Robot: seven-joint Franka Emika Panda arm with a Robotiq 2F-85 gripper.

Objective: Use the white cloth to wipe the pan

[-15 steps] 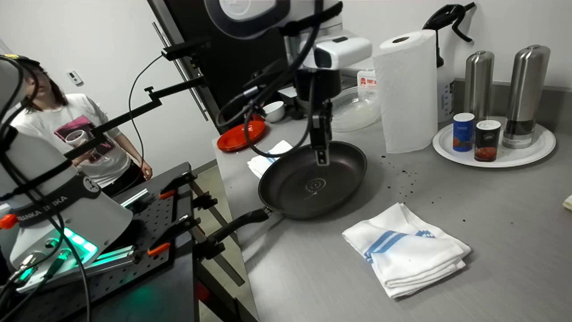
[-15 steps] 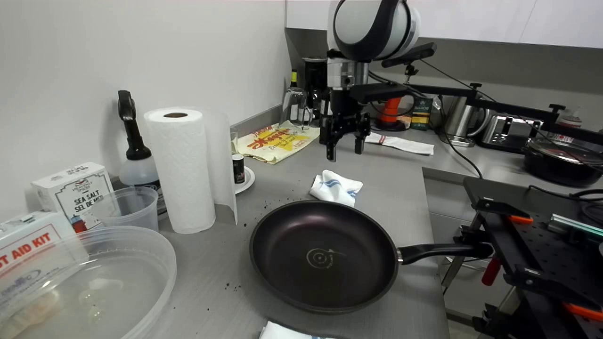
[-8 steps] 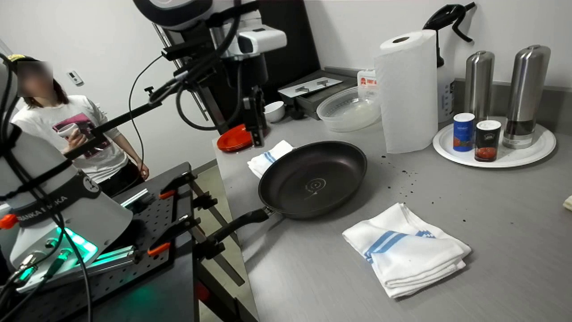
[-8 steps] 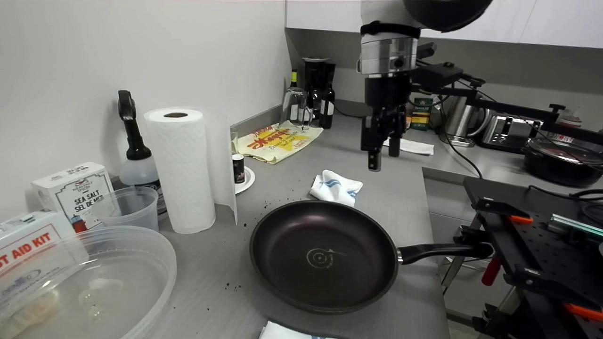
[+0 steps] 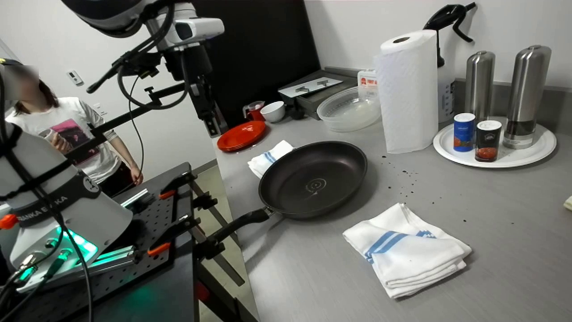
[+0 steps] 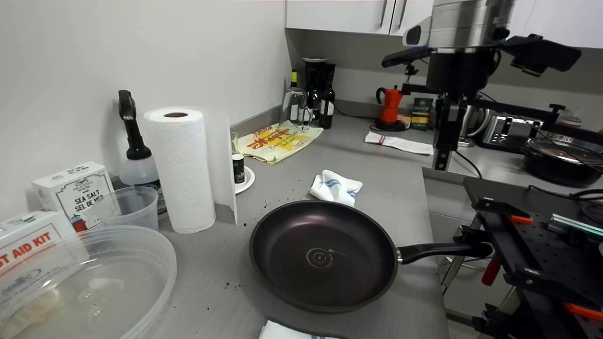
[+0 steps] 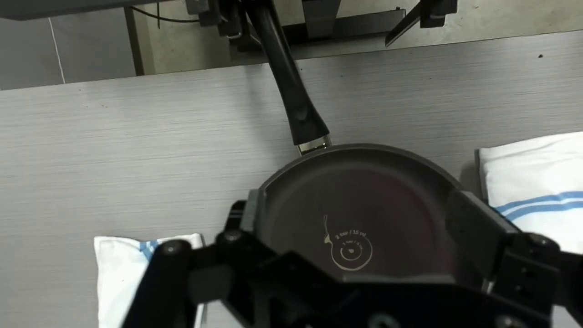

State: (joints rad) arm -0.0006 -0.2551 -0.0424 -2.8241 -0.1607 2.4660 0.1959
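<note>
The dark frying pan (image 5: 330, 172) rests on the grey counter, its black handle past the counter's edge; it also shows in an exterior view (image 6: 301, 268) and the wrist view (image 7: 391, 200). A folded white cloth (image 5: 415, 255) with blue stripes lies on one side of the pan; it also shows in an exterior view (image 6: 335, 187) and the wrist view (image 7: 120, 269). A second blue-striped cloth (image 5: 267, 160) lies on the pan's other side, also in the wrist view (image 7: 535, 182). My gripper (image 5: 213, 127) is raised, open and empty; the wrist view (image 7: 360, 214) shows its fingers spread.
A paper towel roll (image 5: 406, 94) and a white plate (image 5: 543, 143) with mills and shakers stand near the wall. A clear tub (image 6: 167, 263) and boxes stand beside the pan. Red plates (image 5: 241, 136) sit at the counter's edge. Dark crumbs (image 5: 406, 183) lie on the counter. A person (image 5: 76, 143) stands behind.
The raised arm and gripper have swung away from over the pan, leftward in an exterior view and rightward and closer in the other view. The pan and cloths have not moved.
</note>
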